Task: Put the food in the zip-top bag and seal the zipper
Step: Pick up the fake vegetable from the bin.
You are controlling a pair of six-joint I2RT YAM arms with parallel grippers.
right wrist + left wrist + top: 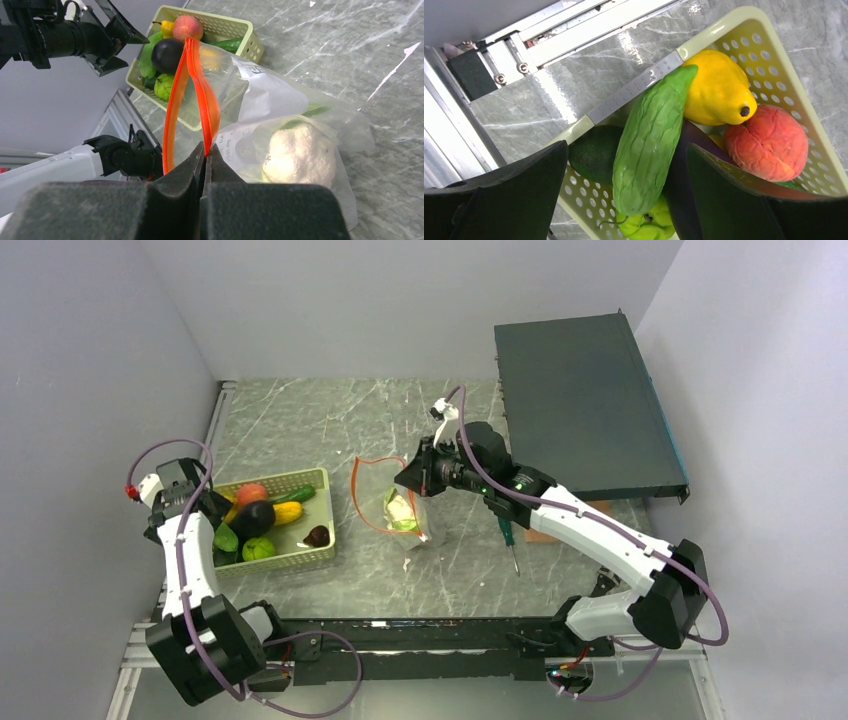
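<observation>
Orange zipper (192, 75) of the bag (270, 95) is pinched in the clenched right gripper (205, 150), at the near end of the bag's mouth. A whitish-green piece (297, 152) lies inside the bag, just beyond the gripper. The left gripper (626, 165) hangs released and spread wide over the basket (769, 55), a bitter melon below its fingers. The worktop (320, 420) is grey marble. The walls (400, 300) are pale grey, and a dark box (580, 410) sits far right.

Pale grey walls (400, 300) close in three sides of a grey-green marbled tabletop (300, 420). A dark, flat metal case (580, 400) sits back right. An aluminium rail (574, 30) edges the table.
</observation>
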